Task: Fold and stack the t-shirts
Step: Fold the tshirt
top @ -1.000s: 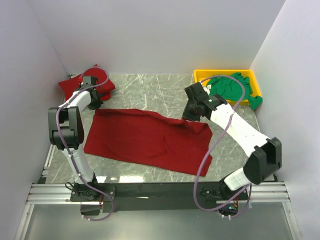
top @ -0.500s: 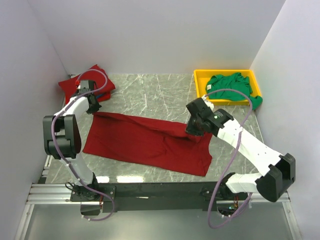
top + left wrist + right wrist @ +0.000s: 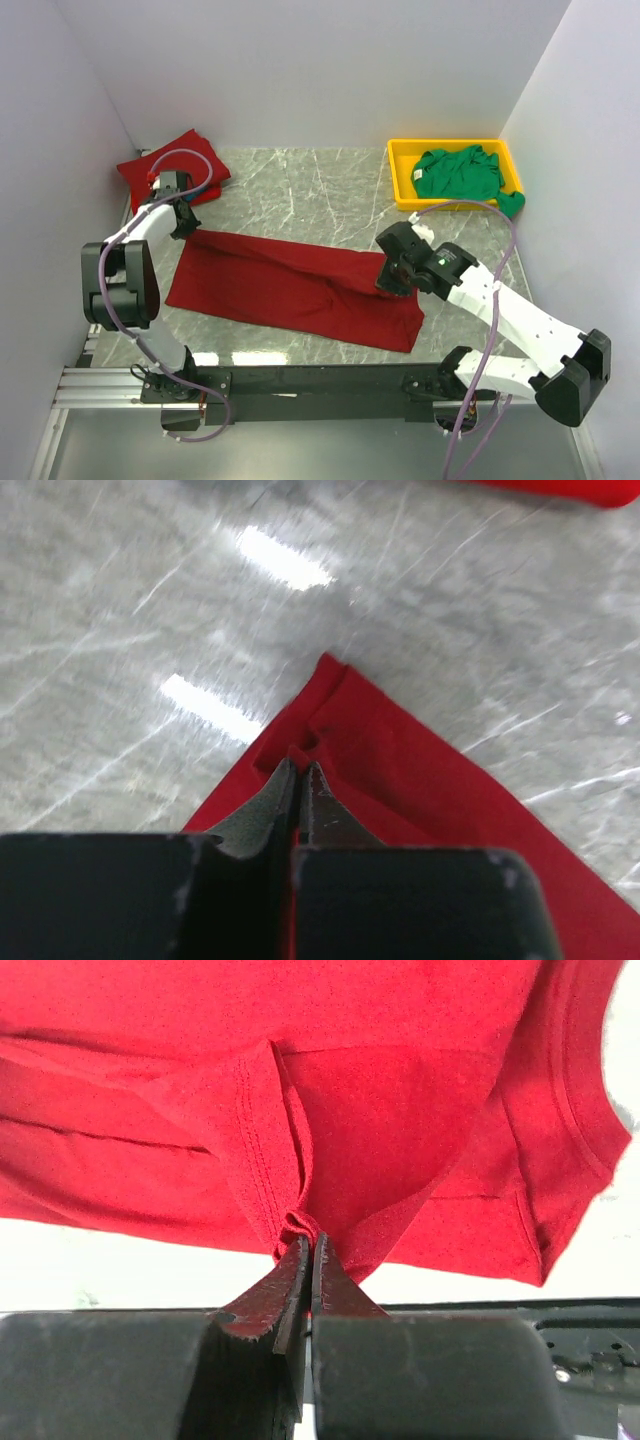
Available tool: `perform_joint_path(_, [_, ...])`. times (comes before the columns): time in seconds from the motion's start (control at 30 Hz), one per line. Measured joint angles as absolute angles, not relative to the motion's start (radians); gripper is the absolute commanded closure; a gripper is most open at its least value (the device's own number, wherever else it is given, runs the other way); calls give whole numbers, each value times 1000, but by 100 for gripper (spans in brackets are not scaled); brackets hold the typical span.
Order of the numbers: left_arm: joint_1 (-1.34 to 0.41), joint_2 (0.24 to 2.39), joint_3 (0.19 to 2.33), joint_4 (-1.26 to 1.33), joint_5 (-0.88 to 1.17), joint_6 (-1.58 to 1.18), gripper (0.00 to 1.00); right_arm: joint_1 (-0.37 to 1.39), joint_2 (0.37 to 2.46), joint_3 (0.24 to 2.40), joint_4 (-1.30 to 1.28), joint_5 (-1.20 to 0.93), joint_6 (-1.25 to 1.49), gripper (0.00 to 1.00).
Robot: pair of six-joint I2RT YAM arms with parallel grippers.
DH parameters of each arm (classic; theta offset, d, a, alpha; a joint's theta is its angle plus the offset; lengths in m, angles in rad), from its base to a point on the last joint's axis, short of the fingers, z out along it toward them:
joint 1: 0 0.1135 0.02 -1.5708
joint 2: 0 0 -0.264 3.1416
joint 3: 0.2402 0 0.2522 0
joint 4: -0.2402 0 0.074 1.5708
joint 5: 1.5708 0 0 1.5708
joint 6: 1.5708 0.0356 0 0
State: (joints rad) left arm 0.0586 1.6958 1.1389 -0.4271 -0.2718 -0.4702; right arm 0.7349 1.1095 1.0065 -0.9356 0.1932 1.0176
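A dark red t-shirt (image 3: 290,285) lies as a long band across the marble table. My left gripper (image 3: 187,230) is shut on the shirt's far left corner (image 3: 315,742), low over the table. My right gripper (image 3: 393,283) is shut on a bunched fold of the same dark red t-shirt (image 3: 290,1222) near its right end, the cloth pulled up into the jaws. A second dark red t-shirt (image 3: 175,165) lies folded in the back left corner. A green t-shirt (image 3: 458,173) sits crumpled in the yellow tray (image 3: 399,180).
The yellow tray stands at the back right against the wall, with a green sleeve hanging over its right rim. White walls close in the table on three sides. A black rail (image 3: 320,385) runs along the near edge.
Both grippers have drawn the far edge of the dark red t-shirt toward the near side, narrowing it. The right arm has swung down and to the right; the left gripper dropped slightly nearer.
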Motion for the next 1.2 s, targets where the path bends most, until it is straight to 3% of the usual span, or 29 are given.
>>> perform_joint_path(0.07, [59,1682,1118,-430,-281,-478,86,750,1105,983,-937,192,1025,100])
perform_joint_path(0.1, [61,1671,1106,-430,-286,-484,65,760,1105,971,-935,190,1027,100])
perform_joint_path(0.17, [71,1649,1079,-430,-296,-497,42,782,1107,945,-934,189,1029,100])
perform_joint_path(0.3, [112,1591,1033,-430,-322,-516,29,852,1127,885,-934,175,1046,100])
perform_joint_path(0.4, [135,1541,1017,-430,-342,-522,27,901,1139,841,-936,164,1068,85])
perform_joint_path(0.43, [135,1524,1015,-429,-345,-524,27,912,1141,828,-936,161,1079,72])
perform_joint_path(0.53, [120,1483,1015,-416,-346,-534,27,937,1147,809,-941,146,1097,54])
perform_joint_path(0.63, [75,1467,1015,-392,-341,-539,26,950,1159,812,-945,142,1108,44])
perform_joint_path(0.73, [12,1481,1015,-371,-301,-543,26,953,1168,831,-950,147,1108,38])
perform_joint_path(1.2, [-31,1680,1003,-336,-72,-554,27,800,1385,860,-633,120,962,39])
